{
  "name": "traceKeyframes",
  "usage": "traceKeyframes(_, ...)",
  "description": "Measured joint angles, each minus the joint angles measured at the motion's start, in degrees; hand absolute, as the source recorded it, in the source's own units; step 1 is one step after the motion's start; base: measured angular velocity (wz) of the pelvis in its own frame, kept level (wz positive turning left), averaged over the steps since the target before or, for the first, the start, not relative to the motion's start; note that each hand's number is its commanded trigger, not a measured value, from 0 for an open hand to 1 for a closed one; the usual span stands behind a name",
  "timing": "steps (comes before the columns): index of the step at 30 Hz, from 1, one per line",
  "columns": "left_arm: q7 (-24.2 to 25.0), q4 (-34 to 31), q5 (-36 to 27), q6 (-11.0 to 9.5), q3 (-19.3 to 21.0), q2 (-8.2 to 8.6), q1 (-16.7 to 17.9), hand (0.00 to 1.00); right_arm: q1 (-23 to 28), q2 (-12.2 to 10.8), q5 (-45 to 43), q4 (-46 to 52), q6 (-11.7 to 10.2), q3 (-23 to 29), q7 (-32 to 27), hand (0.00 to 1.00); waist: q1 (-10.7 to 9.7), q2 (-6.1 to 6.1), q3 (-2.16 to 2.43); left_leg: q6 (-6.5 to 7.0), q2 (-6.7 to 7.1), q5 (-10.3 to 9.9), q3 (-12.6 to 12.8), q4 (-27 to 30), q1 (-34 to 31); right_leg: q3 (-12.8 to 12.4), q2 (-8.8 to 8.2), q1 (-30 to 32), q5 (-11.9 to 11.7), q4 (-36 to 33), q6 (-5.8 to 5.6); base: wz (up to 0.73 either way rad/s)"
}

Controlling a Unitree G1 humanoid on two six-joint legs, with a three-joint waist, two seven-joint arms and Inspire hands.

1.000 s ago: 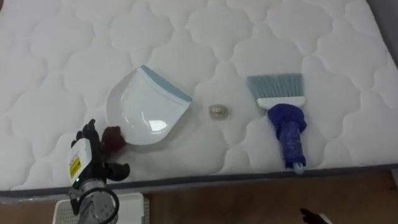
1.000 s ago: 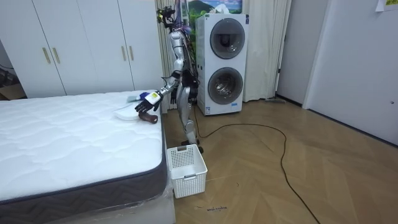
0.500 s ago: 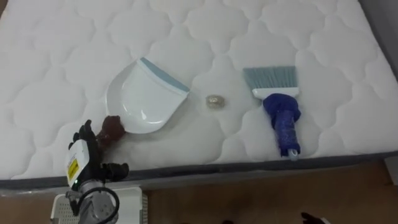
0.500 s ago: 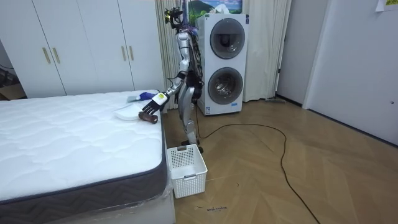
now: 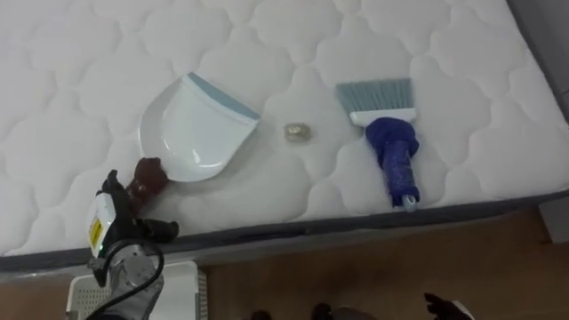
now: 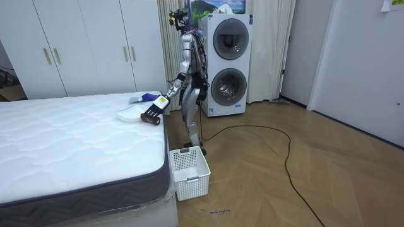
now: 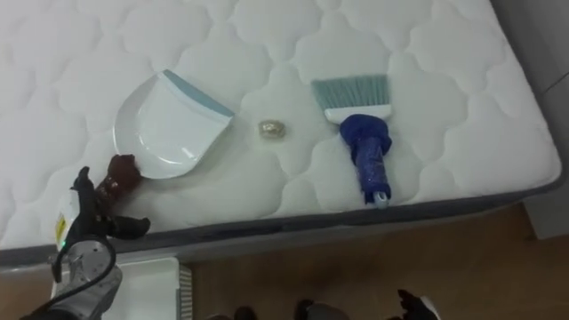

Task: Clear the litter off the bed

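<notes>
On the white quilted mattress (image 5: 462, 53) lies a white dustpan (image 5: 191, 129) with a blue lip and a brown handle (image 5: 147, 176) that points toward the near edge. A small crumpled scrap (image 5: 297, 132) sits between the pan and a brush (image 5: 391, 160) with a blue handle and pale bristles. My left hand (image 5: 111, 218) is at the mattress edge just short of the brown handle, fingers straight and thumb out, holding nothing. In the room view the left hand (image 6: 153, 112) hovers by the dustpan (image 6: 129, 113). A bit of my right hand (image 5: 444, 307) shows low at the right.
A white slatted basket (image 6: 189, 171) stands on the wood floor against the bed's side, below my left hand (image 7: 84, 218). The mattress's dark side edge (image 5: 356, 227) runs across the near side. Wardrobes and stacked washing machines (image 6: 227, 63) stand behind me.
My body has straightened up beside the bed and the eye views have shifted. The left hand has dipped slightly beside the dustpan's handle.
</notes>
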State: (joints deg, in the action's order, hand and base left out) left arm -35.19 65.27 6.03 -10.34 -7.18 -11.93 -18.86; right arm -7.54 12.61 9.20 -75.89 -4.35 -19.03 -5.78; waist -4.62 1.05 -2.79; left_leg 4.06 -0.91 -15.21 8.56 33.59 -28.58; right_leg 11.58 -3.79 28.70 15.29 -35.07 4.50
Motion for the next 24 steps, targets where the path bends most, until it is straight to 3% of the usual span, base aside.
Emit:
traceKeyframes(13, -0.03, 0.17, -2.05, -0.07, 0.11, -3.08, -4.32, 0.00, 0.63, 0.17, 0.01, 0.05, 0.17, -2.36, -0.43, 0.00, -0.42, 0.38, -0.38, -0.04, -0.50, -1.61, 0.12, 5.07, -3.64, 0.29, -0.65, 3.43, 1.86, -5.14, 0.62, 0.02)
traceKeyframes(19, -0.03, 0.13, -2.05, -0.09, 0.08, -3.24, -4.55, 0.00, 0.83, 1.01, -0.53, 0.06, 0.34, -2.32, 0.74, 0.00, -0.60, 0.43, -0.65, 0.09, -0.43, -1.88, 0.20, 6.07, -4.99, 0.20, -0.94, 4.94, 2.19, -6.37, 0.64, 0.00)
traceKeyframes(24, 0.48, 0.09, -2.02, -0.09, 0.10, -3.34, -4.74, 0.00, 0.81, 1.01, -2.26, 0.31, 0.83, -2.38, 0.79, 0.00, -1.15, 0.95, -0.97, 0.27, -1.27, -3.29, 0.40, 9.52, -8.22, -0.13, -0.54, 7.86, 2.78, -8.75, 0.74, -0.06)
